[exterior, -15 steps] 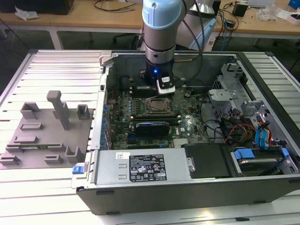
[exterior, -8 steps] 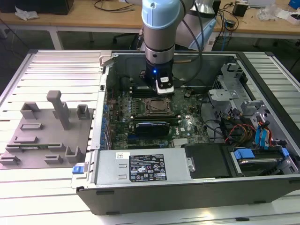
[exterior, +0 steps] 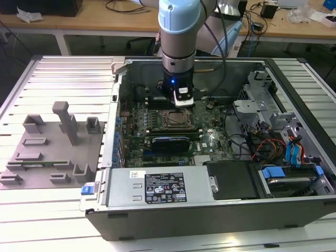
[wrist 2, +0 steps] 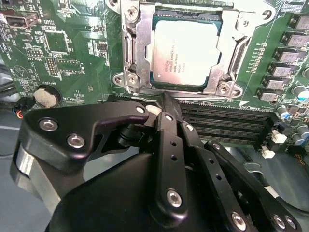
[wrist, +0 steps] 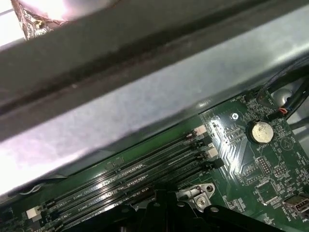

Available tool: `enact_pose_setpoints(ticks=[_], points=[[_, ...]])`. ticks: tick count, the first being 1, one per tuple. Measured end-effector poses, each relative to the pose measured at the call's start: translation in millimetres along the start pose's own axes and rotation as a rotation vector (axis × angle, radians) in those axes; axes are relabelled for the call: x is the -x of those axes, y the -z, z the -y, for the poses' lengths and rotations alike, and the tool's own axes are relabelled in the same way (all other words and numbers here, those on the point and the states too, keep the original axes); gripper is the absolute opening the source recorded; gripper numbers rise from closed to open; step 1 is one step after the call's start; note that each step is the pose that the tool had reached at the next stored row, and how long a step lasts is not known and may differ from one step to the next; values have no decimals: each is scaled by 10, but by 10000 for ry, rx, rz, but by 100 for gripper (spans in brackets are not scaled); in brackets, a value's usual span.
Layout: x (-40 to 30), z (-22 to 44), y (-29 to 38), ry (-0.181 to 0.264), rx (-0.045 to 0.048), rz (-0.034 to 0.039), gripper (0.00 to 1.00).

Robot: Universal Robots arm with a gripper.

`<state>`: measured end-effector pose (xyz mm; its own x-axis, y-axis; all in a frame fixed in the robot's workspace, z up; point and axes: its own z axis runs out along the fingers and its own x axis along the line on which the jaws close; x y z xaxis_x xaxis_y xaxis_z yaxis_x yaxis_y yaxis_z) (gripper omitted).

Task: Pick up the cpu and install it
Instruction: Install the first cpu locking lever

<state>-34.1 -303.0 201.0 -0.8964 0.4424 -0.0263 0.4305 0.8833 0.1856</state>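
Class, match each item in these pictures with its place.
1. round silver coin battery
2. grey moulded holder tray
3. silvery square cpu
4. long black memory slots

a. inside the metal socket frame
b. outside the dark computer case, at the exterior view's left
c. parallel rows beside that frame
d. on the green circuit board, apart from the frame

Pairs: 1-d, 2-b, 3-a, 4-c

One computer case lies open on the desk, with one robot arm and one gripper reaching into it. Inside the case are one cpu seated in one socket frame, several memory slots, one coin battery, one expansion card and one power supply box. Beside the case, on the exterior view's left, sits one grey tray.
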Motion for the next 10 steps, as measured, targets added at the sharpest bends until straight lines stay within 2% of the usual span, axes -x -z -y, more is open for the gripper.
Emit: enact_pose_setpoints(ticks=[4, 10], points=[[0, 2, -14, -39, -57, 36, 11], [0, 2, -14, -45, -62, 41, 11]])
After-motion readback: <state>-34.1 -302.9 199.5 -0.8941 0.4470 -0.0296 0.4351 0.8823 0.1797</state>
